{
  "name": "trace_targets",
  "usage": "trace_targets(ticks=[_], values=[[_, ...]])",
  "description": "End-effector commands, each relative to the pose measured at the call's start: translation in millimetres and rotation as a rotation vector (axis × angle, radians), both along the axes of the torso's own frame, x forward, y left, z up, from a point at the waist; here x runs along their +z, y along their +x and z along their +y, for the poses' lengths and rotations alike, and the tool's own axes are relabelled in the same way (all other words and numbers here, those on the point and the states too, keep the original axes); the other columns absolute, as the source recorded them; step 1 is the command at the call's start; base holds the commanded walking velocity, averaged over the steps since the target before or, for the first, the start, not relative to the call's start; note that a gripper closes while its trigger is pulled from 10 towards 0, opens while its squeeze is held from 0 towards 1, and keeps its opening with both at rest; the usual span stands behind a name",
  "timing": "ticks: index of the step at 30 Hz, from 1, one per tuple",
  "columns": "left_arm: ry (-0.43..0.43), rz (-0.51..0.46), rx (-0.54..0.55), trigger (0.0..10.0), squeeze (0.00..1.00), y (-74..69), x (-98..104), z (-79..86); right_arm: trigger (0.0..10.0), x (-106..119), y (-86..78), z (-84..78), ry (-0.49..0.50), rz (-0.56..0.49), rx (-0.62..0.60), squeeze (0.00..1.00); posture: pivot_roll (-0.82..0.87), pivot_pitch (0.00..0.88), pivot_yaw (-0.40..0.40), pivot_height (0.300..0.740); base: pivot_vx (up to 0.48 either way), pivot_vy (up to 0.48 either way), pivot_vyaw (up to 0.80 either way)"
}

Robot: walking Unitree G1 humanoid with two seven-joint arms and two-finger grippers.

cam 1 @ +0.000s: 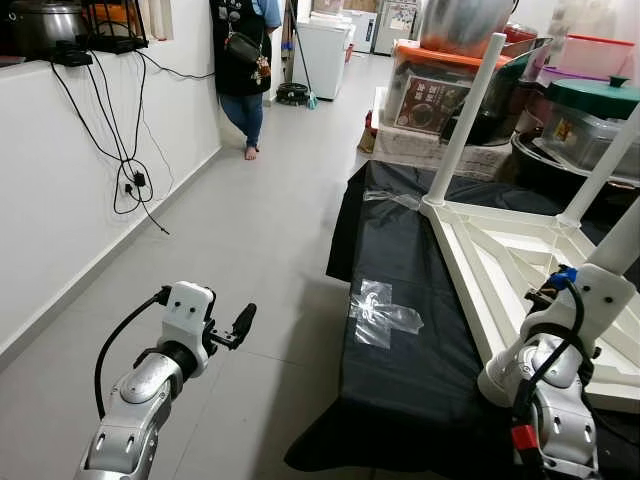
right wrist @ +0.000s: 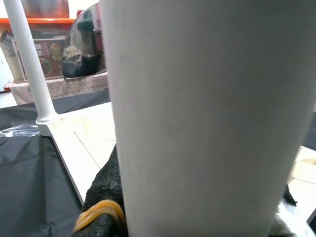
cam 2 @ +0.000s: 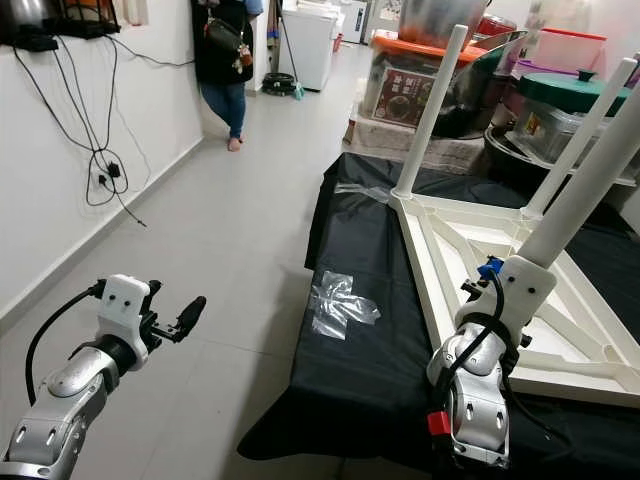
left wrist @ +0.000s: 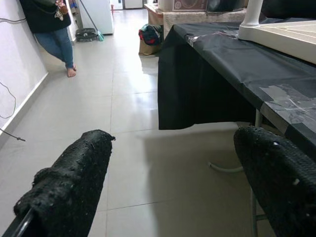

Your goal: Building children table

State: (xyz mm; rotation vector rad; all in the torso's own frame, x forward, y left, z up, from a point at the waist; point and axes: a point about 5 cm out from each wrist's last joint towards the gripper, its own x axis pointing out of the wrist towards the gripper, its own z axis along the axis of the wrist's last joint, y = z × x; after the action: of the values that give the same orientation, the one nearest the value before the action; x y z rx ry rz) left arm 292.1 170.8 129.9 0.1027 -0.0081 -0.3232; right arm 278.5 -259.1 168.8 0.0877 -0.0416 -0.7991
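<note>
Upturned tabletop (cam 2: 500, 250) lies on the black-draped desk (cam 2: 370, 350) at right, underside up so legs can go in from above; two far legs already stand upright. Right hand (right wrist: 113, 197) grips a white leg (cam 2: 585, 185) at the near corner, seemingly to seat it. Left hand (cam 1: 240, 325) hangs over the floor at left, fingers spread, holding nothing. Grey tiled floor (cam 1: 240, 220); a person (cam 1: 245, 60) stands far down the corridor, storage boxes (cam 1: 440, 95) behind the desk.

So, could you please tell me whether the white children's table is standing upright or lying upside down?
Upside down: the white table lies top-down on the black cloth, legs pointing up. The right gripper grips one leg.
</note>
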Motion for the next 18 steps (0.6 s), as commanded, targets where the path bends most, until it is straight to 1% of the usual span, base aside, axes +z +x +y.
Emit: trace_targets(ticks=[1,16,18], values=[[0.013,0.005,-0.003,10.0,0.0,2.2,-1.6,-0.7,10.0,-35.6,-13.2,-14.6,0.044,0.154,-0.108,0.0,0.04,0.0,-0.068,0.74,0.0,0.0,0.0],[0.024,-0.001,-0.008,10.0,0.0,4.7,0.3,0.5,10.0,-32.7,-8.9,-10.3,0.042,0.135,-0.066,0.0,0.04,0.0,-0.062,0.74,0.0,0.0,0.0],[0.027,-0.002,-0.009,10.0,0.0,5.0,0.6,1.3,10.0,-32.3,-8.4,-8.3,0.054,0.118,-0.048,0.0,0.04,0.0,-0.06,0.74,0.0,0.0,0.0]])
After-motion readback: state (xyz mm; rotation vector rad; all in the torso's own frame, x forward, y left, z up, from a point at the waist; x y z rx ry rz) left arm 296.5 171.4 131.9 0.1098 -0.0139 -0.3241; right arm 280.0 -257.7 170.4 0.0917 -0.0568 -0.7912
